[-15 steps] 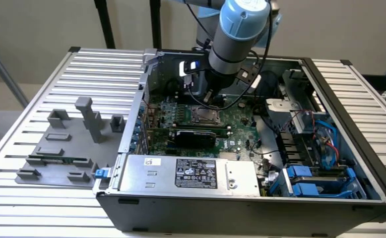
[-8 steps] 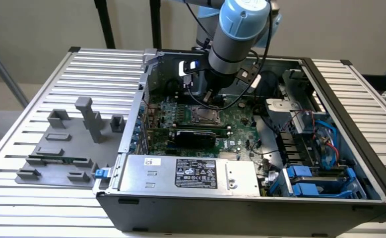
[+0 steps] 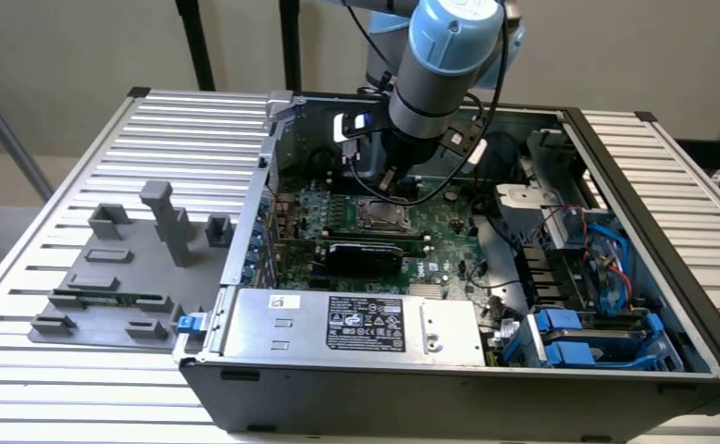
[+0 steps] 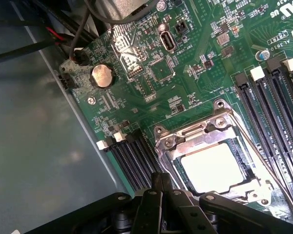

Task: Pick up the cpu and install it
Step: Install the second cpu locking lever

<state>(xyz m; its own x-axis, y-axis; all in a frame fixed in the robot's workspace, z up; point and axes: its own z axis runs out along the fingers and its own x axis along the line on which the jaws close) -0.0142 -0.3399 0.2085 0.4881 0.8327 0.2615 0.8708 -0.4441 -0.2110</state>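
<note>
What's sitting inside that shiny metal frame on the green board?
A pale square chip, the cpu, lies inside the socket frame. The dark end effector covers the frame's near corner, and whatever lies beneath the chip is hidden.

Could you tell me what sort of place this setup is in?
Probably a robotics lab or test bench for computer assembly: an open computer case lies on a slatted metal table, grey fixture blocks stand beside it, and its motherboard is exposed.

Grey tubular arm (image 3: pixel 432 79) with a light-blue joint cap, black cables, and a black gripper (image 4: pixel 158 192).
</note>
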